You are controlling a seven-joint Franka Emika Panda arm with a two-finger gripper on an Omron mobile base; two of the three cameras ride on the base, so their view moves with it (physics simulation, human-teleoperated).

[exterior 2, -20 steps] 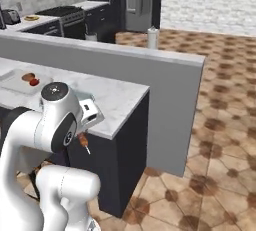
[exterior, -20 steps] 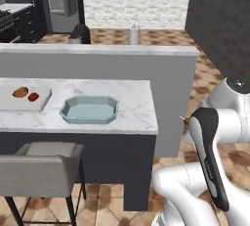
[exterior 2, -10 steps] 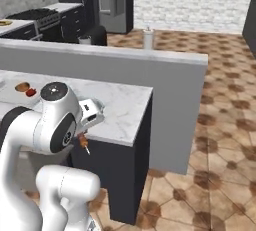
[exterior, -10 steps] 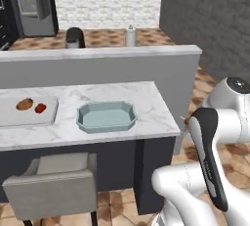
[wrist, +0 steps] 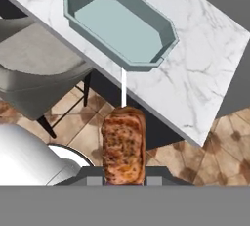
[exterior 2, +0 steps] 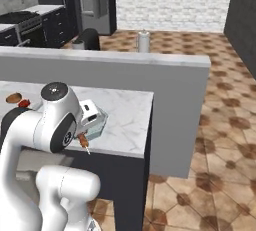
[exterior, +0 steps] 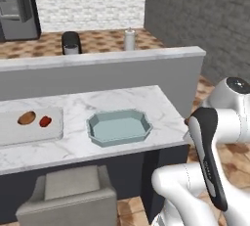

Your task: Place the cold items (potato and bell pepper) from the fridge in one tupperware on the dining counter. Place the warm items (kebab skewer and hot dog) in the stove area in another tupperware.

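**Kebab skewer in grip, short of the dining counter**

Gripper [wrist: 124,183]: your fingers are clenched on the kebab skewer [wrist: 124,144], browned meat nearest the hand, white stick pointing toward the counter. From the right base camera you see the skewer's tip poking out below the arm's wrist, at the counter's front edge.

Grey chair [wrist: 34,68]: tucked under the counter's front edge, left in the hand camera.

Dining counter [exterior: 161,112]: white marble top, raised grey back ledge.

Teal octagonal tupperware [exterior: 119,126]: on the counter, empty, just beyond the skewer stick.

Flat whitish tupperware [exterior: 10,127]: left of the teal one, holding the potato [exterior: 26,118] and the bell pepper [exterior: 45,121] side by side.

Fridge [exterior: 17,7]: far back left.
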